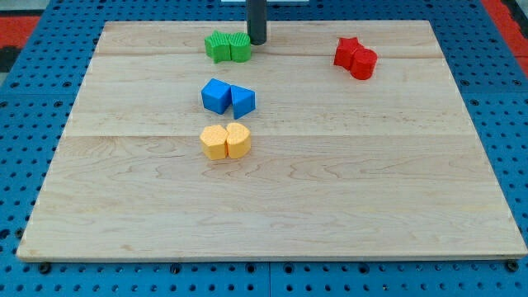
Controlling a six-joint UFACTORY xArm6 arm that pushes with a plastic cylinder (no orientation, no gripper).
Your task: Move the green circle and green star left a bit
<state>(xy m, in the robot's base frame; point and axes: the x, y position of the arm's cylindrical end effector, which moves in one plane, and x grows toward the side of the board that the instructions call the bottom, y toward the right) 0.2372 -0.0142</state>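
The green star (218, 46) and the green circle (240, 47) sit touching side by side near the view's top, left of centre, on the wooden board (371, 181). The star is on the left, the circle on the right. My tip (257, 42) is down at the circle's right edge, touching or nearly touching it. The rod rises out of the view's top.
A blue cube (216, 96) and a blue triangle-like block (242, 101) sit together below the green pair. Two yellow blocks (225, 141) lie under them. A red star (346, 51) and red circle (363, 63) sit at the top right. Blue pegboard surrounds the board.
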